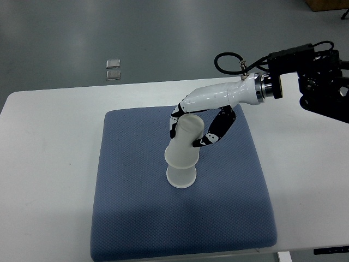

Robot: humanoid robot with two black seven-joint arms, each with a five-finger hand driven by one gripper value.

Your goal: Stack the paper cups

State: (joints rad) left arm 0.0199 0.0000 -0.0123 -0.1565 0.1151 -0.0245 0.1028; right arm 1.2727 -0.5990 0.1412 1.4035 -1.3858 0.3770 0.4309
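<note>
Blue mat [136, 218] lay on white surface [43, 164], stacked paper cups [182, 153] stood mid-mat, right hand [199, 123] gripped the upper cup, no readable writing showed anywhere.

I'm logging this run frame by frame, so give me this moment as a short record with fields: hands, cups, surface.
right hand: enters from the right, fingers wrapped around the upper cup
left hand: not in view
paper cups: translucent white, upper one tilted on an inverted lower one
lower cup rim: resting on the mat
surface: blue mat on a white table
floor: two small square items beyond the table
</note>
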